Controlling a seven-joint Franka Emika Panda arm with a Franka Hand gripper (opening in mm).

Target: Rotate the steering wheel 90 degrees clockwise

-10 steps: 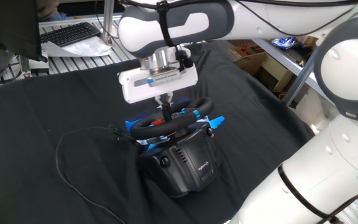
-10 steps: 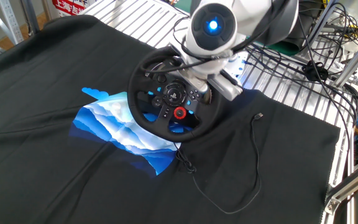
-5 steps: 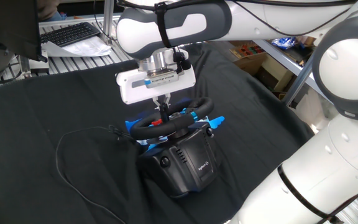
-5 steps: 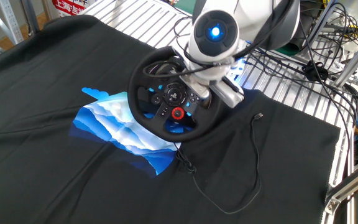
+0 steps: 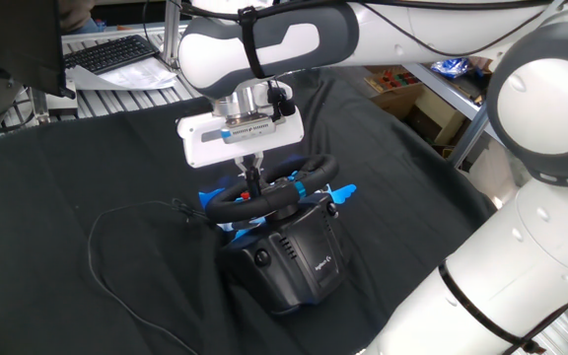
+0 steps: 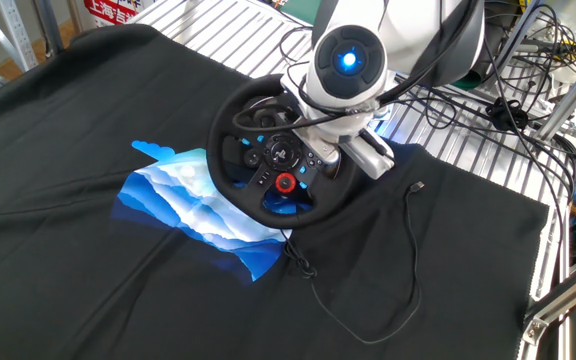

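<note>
The gripper [image 5: 251,180] appears closed against the upper rim of the steering wheel [image 6: 238,185], though contact is partly hidden. The rigid rim should offer firm purchase, pivoting stiffly on its heavy base [image 5: 299,261].

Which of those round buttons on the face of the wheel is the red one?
On the steering wheel, the red button is the large round one below the centre hub; the smaller ones around it are dark or blue-lit. The gripper sits at the rim.

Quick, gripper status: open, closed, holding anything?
Gripper: jaws closed, likely holding nothing, against the rim of the small black steering wheel with blue paddles, at its top edge.
</note>
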